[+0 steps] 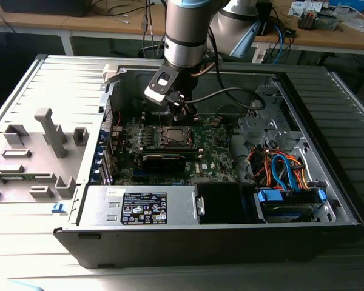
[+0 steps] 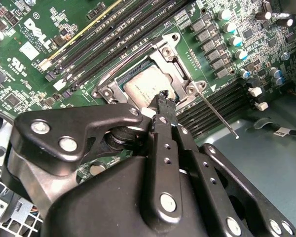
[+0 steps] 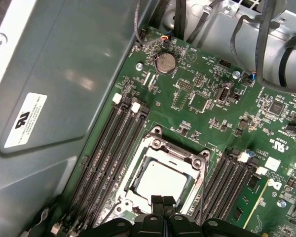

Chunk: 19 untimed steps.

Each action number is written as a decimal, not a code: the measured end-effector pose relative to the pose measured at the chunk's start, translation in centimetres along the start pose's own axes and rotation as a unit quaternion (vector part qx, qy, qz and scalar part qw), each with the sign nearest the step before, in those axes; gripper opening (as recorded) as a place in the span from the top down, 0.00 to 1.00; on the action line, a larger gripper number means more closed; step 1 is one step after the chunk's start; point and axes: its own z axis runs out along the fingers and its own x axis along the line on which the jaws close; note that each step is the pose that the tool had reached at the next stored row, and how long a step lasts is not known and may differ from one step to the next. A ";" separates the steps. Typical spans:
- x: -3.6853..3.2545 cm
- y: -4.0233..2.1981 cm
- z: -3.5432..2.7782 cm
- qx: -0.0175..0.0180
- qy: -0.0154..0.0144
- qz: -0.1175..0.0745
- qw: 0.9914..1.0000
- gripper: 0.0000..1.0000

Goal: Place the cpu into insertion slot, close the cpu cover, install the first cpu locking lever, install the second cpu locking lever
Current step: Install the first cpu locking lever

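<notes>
One arm comes down into the open computer case [image 1: 170,242], which lies on its side on the ribbed grey desk [image 1: 346,121]. In the exterior view I see the gripper [image 1: 183,112] hanging just above the far edge of the insertion slot [image 1: 176,137], with memory slots and a thin upright card [image 1: 164,160] on the board just on the near side of that slot.

In both wrist views the fingers [image 3: 155,201] are pressed together at the tips and I see nothing between them. The gripper [image 2: 165,98] sits right over one edge of the slot. I cannot tell whether the tips touch the metal.

The cpu [image 3: 160,181] lies flat in the slot, its silvery top [image 2: 140,89] showing through the window of the cpu cover [image 3: 177,155]. The cover [image 2: 180,69] lies down flat around the chip.

A thin metal lever [image 2: 218,114] runs from one corner of the slot out across the neighbouring memory slots [image 2: 222,106] toward the edge of the green motherboard [image 3: 202,84]. More black memory slots [image 3: 113,158] flank the other side, and a round coin battery [image 3: 165,61] sits further up the board.
</notes>
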 end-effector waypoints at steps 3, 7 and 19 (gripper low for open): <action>0.00 0.00 0.00 0.000 0.000 -0.003 1.000 0.89; 0.00 0.00 0.00 0.000 0.000 -0.007 1.000 0.89; 0.00 0.00 0.00 0.001 -0.001 -0.022 1.000 0.89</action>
